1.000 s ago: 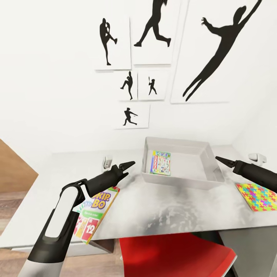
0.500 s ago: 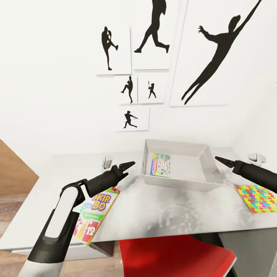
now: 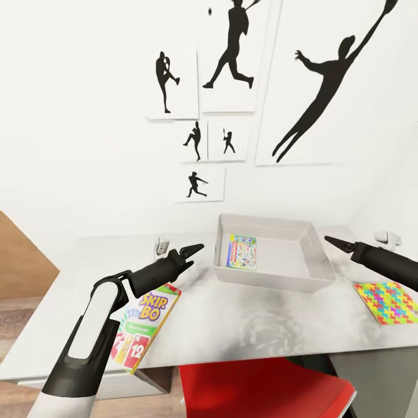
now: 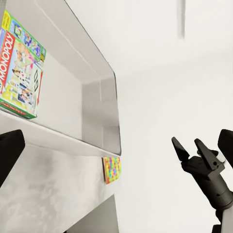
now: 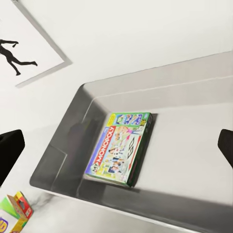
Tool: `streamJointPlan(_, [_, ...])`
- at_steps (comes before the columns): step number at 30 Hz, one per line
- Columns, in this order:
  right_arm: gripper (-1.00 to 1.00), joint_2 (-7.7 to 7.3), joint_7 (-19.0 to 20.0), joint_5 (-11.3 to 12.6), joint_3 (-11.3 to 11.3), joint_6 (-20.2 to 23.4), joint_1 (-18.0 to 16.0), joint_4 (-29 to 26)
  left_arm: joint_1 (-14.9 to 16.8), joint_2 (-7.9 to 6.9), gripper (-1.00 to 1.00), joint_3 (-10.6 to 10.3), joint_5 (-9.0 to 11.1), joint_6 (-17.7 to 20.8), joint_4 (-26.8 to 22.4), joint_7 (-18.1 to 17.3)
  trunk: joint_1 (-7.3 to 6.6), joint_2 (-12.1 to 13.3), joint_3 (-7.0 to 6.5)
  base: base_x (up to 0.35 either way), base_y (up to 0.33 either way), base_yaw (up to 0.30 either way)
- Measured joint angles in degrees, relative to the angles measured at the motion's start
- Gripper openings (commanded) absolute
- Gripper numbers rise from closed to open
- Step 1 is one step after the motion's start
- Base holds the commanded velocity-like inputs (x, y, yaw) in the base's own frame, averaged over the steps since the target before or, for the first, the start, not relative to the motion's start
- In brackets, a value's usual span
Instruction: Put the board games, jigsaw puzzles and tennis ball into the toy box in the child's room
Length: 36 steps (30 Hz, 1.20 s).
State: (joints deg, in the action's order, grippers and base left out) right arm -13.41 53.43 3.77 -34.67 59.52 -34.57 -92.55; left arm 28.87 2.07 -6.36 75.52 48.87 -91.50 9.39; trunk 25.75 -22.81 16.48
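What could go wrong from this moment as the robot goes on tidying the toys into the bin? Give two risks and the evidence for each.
1. The SKIP-BO box lies at the table's front edge, seemingly overhanging it; a clumsy nudge from the left gripper could tip it off.
2. The jigsaw puzzle is thin and flat on the tabletop, so the right gripper may struggle to get under it and might push it instead, away from the toy box.

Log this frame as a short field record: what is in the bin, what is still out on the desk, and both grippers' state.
in toy box: MONOPOLY box, lying flat
on table, left of bin: SKIP-BO box, overhanging the front edge
on table, right of bin: jigsaw puzzle
left gripper: empty, jaws look open, above the table near the bin
right gripper: empty, jaws look open, beside the bin's right rim
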Motion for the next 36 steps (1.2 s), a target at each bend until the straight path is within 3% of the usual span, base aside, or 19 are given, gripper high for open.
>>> streamJointPlan(20, [1.00,-0.10,0.0,0.0,-0.1,0.0,0.0,0.0,0.1,0.01,1.00,0.0,-0.1,0.0,0.1,0.2,0.01,0.0,-1.87,-0.004,0.000,0.000])
streamJointPlan(36, [1.00,0.04,0.0,0.0,0.0,0.0,0.0,0.0,0.1,0.05,1.00,0.0,-0.1,-0.1,0.1,0.2,0.01,0.0,-3.37,-0.125,0.000,0.000])
